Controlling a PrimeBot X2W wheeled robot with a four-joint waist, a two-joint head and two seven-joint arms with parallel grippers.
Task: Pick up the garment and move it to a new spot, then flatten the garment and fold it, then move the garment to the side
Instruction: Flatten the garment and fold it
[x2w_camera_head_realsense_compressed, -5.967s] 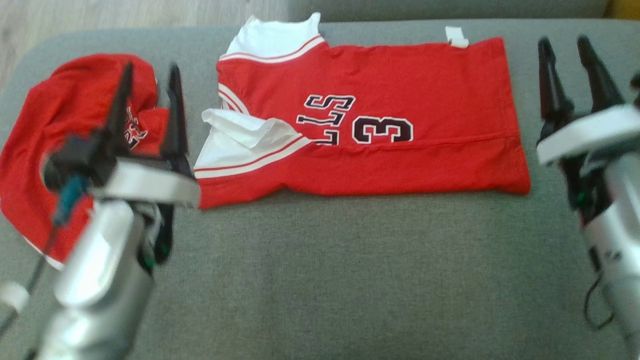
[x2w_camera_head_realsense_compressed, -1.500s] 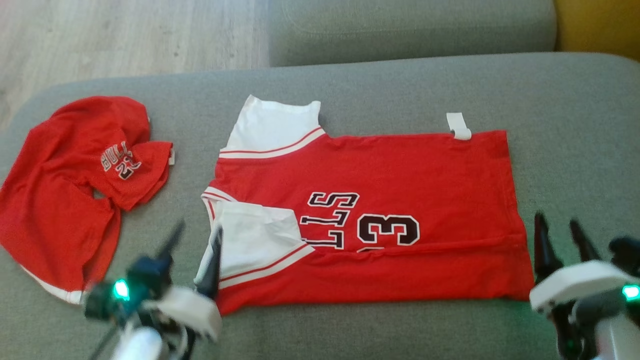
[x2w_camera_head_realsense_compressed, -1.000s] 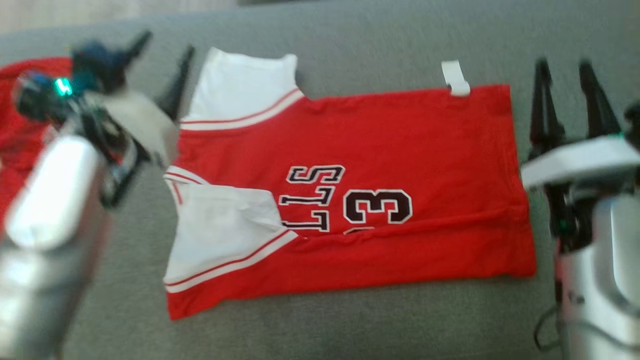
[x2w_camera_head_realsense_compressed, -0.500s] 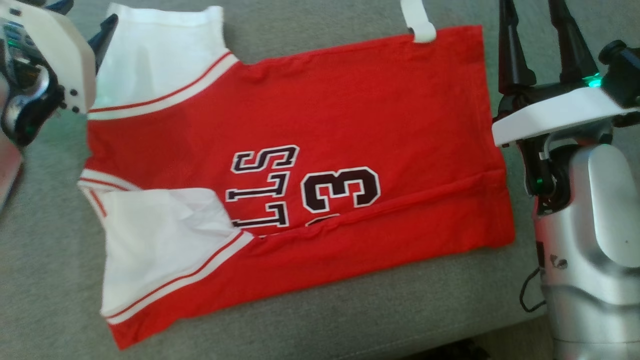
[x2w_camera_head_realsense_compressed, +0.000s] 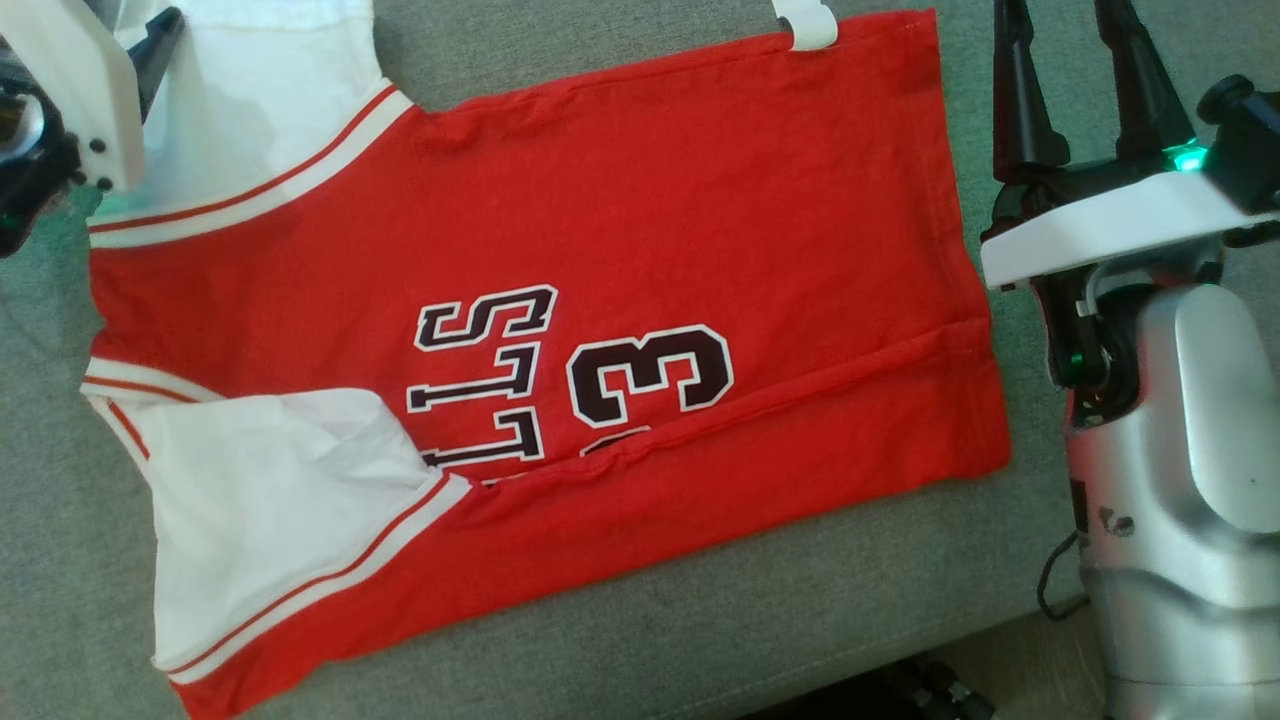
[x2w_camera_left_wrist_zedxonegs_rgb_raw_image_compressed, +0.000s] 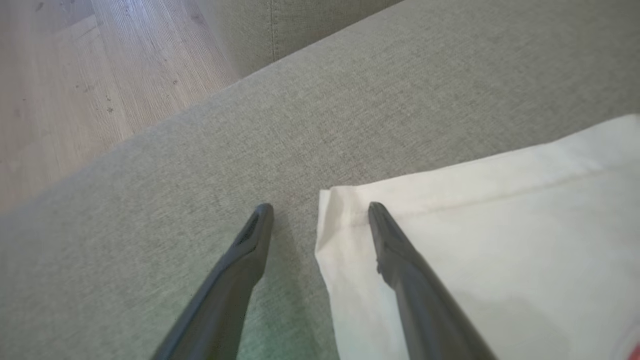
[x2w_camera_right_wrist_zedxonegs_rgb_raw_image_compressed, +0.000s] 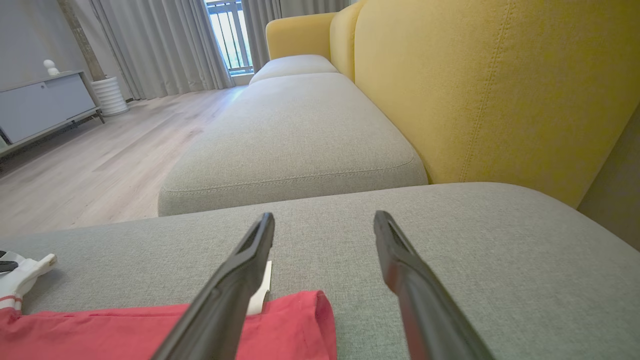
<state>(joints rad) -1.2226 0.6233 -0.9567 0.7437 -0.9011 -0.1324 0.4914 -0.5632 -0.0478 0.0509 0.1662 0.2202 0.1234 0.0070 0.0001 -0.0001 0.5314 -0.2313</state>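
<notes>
Garment (x2w_camera_head_realsense_compressed: 650, 200) lies on the grey cushion (x2w_camera_head_realsense_compressed: 700, 620); left gripper (x2w_camera_left_wrist_zedxonegs_rgb_raw_image_compressed: 320, 207) at its white sleeve (x2w_camera_left_wrist_zedxonegs_rgb_raw_image_compressed: 500, 250) corner, right gripper (x2w_camera_right_wrist_zedxonegs_rgb_raw_image_compressed: 324, 215) beside its hem (x2w_camera_head_realsense_compressed: 962, 270), both with fingers spread wide.

Head camera looks steeply down from close above on a red and white garment (x2w_camera_head_realsense_compressed: 560, 250) spread over a grey cushion (x2w_camera_head_realsense_compressed: 700, 620). Left wrist camera sits low and near the cushion, facing along the left gripper (x2w_camera_left_wrist_zedxonegs_rgb_raw_image_compressed: 320, 210) at the white sleeve (x2w_camera_left_wrist_zedxonegs_rgb_raw_image_compressed: 475, 240), with wooden floor (x2w_camera_left_wrist_zedxonegs_rgb_raw_image_compressed: 75, 75) at 10 o'clock. The head view shares that sleeve at 11 o'clock. Right wrist camera, low behind the right gripper (x2w_camera_right_wrist_zedxonegs_rgb_raw_image_compressed: 324, 217), faces across the room, yellow backrest (x2w_camera_right_wrist_zedxonegs_rgb_raw_image_compressed: 475, 85) at 1 o'clock. Its red hem corner (x2w_camera_right_wrist_zedxonegs_rgb_raw_image_compressed: 300, 320) at 7 o'clock appears in the head view at 1 o'clock.
</notes>
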